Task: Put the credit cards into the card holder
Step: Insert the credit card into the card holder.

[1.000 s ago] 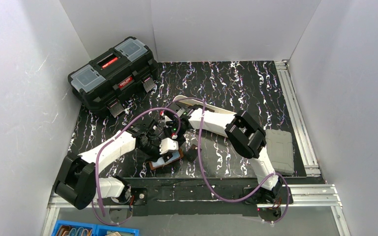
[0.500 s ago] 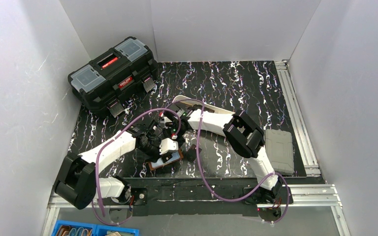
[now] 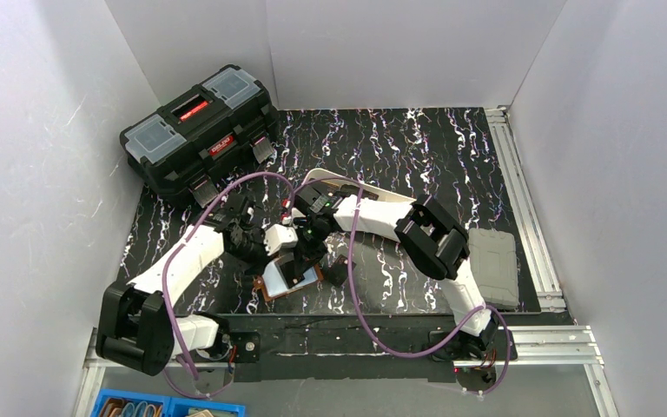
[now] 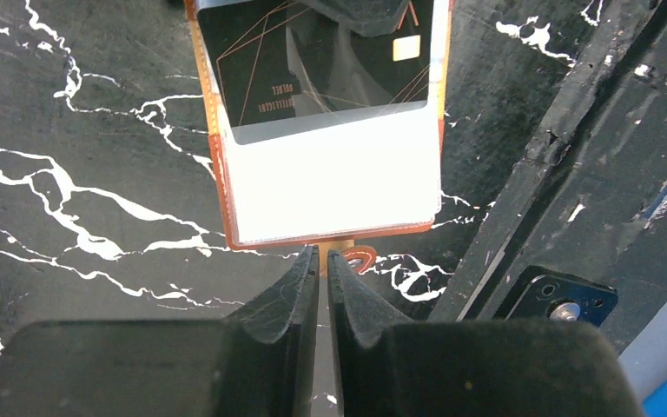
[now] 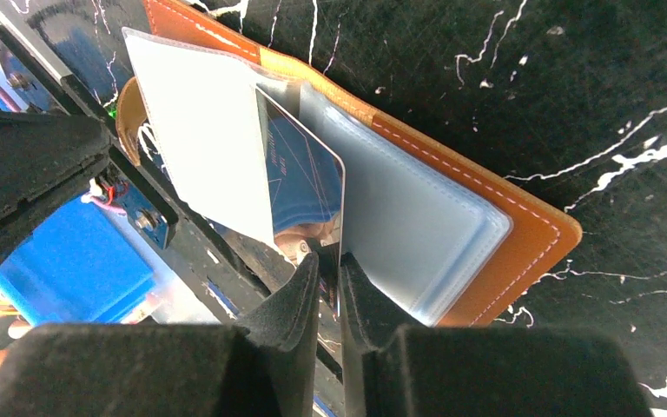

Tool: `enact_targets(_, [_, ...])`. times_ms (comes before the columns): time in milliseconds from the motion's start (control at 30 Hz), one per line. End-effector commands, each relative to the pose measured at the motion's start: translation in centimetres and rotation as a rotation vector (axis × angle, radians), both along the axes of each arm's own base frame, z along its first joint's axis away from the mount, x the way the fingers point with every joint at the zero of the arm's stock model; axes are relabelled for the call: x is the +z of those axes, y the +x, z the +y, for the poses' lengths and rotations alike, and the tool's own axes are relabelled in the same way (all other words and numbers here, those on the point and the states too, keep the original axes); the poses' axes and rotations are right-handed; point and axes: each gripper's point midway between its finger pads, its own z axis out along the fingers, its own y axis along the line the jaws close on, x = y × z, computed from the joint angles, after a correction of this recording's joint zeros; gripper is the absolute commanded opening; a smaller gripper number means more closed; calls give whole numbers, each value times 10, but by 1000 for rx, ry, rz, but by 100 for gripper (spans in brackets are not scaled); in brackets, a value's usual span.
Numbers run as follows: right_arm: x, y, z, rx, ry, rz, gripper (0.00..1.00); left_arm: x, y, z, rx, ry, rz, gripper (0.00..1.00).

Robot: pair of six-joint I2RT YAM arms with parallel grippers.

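The brown card holder (image 3: 288,280) lies open near the table's front edge, its clear sleeves up (image 5: 486,261). One dark credit card (image 5: 308,187) stands partly inside a sleeve, and the left wrist view shows its chip end in the pocket (image 4: 313,69). My right gripper (image 5: 328,261) straddles the card's free edge with its jaws slightly parted and a thin gap on one side; from above it hangs over the holder (image 3: 302,261). My left gripper (image 4: 323,254) is shut at the holder's end (image 3: 269,256), with the tan snap strap (image 4: 336,248) just beyond its tips.
A black toolbox (image 3: 200,130) stands at the back left. A white oblong tray (image 3: 330,180) lies under the right arm, and a grey pad (image 3: 492,265) sits at the right by the metal rails. A blue bin (image 3: 139,406) is below the front edge.
My left arm has risen and shifted a little, so more of the holder shows. My right jaws have eased apart around the card.
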Motion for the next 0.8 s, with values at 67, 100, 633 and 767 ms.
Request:
enact_targets(67, [-1, 7, -14, -35, -57, -58, 18, -12, -4, 6, -60, -1, -12, 8])
enact_targets(100, [0, 8, -14, -36, -58, -62, 19, -14, -4, 6, -72, 4, -15, 8])
enact_targets(633, [-1, 9, -12, -32, -44, -67, 19, -35, -5, 17, -141, 24, -36, 9])
enact_targets(767, [-1, 11, -6, -21, -29, -67, 21, -46, -5, 19, -143, 42, -31, 9])
